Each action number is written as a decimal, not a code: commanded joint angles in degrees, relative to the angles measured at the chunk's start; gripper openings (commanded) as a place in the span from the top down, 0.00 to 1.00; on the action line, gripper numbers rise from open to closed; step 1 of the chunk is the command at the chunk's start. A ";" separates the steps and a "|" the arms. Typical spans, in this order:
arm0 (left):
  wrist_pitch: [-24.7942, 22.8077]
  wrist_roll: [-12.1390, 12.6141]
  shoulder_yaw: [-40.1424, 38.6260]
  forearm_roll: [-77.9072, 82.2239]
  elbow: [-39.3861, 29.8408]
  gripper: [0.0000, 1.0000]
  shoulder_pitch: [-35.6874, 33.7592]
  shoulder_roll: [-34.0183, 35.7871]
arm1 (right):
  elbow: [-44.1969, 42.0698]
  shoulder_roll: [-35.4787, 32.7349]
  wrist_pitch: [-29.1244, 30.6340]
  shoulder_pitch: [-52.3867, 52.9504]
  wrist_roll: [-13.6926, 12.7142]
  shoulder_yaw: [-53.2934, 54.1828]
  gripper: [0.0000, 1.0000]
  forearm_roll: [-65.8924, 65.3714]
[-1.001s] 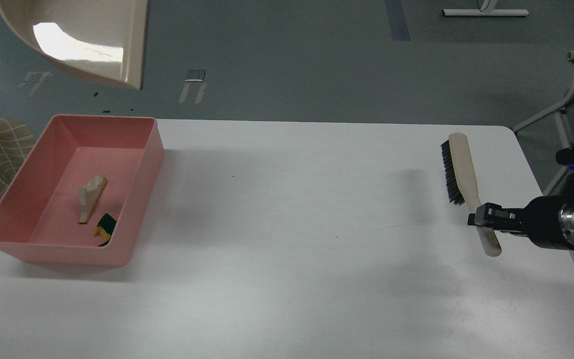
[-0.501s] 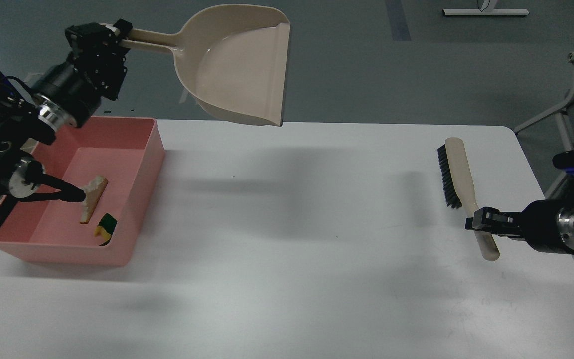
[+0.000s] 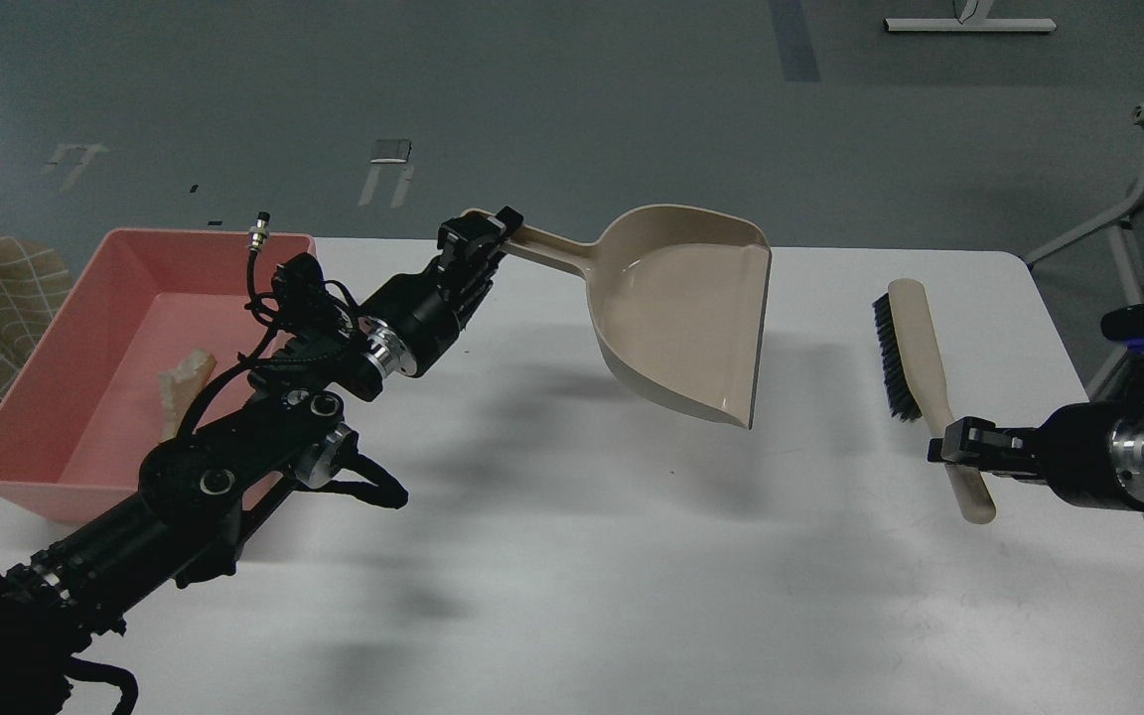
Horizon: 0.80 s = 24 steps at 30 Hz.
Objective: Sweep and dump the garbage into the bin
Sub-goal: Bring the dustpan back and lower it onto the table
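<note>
**Over the table's middle, the emptied dustpan heads back**

Over the middle of the white table [image 3: 572,556], in my head view, my left gripper [image 3: 478,236] is pinched on the end of the beige dustpan's [image 3: 681,308] handle. I hold the pan clear of the surface, its open lip tipped down toward the right; its inside looks bare, so I judge it is held this way for setting down, not for carrying a load. At the far left stands the pink bin [image 3: 56,348], and my left arm crosses in front of its near right part. Inside it I can see the whitish bread-like wedge [image 3: 180,382]; the sponge scrap is hidden behind my arm, so I cannot say where it lies. No scrap shows on the table, which tells me the dumping is likely done.

On the right, my right gripper [image 3: 964,452] is clamped on the handle of the hand brush [image 3: 915,367], whose black bristles face left and which lies along the table's right side, kept out of the pan's way.

Half a second ago the dustpan hung higher and farther left, near the bin's far corner; it has since swung right and come lower. The brush and my right gripper have barely shifted.
</note>
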 commanded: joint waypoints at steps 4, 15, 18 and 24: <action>0.86 -0.02 0.42 8.54 3.54 1.00 0.76 -1.05 | -0.34 0.00 0.00 -0.38 0.00 -0.09 1.00 -0.08; 3.32 -0.29 4.02 10.21 6.17 1.00 0.85 -1.13 | -0.08 0.35 0.00 -0.38 0.00 0.00 1.00 -0.08; 3.32 -0.55 4.02 10.21 7.75 1.00 0.85 -2.10 | -0.17 0.53 0.00 -0.38 0.00 0.00 1.00 -0.08; 3.41 -0.81 4.02 10.21 9.51 1.00 0.85 -3.24 | -0.34 0.62 0.00 -0.73 0.00 0.00 1.00 -0.08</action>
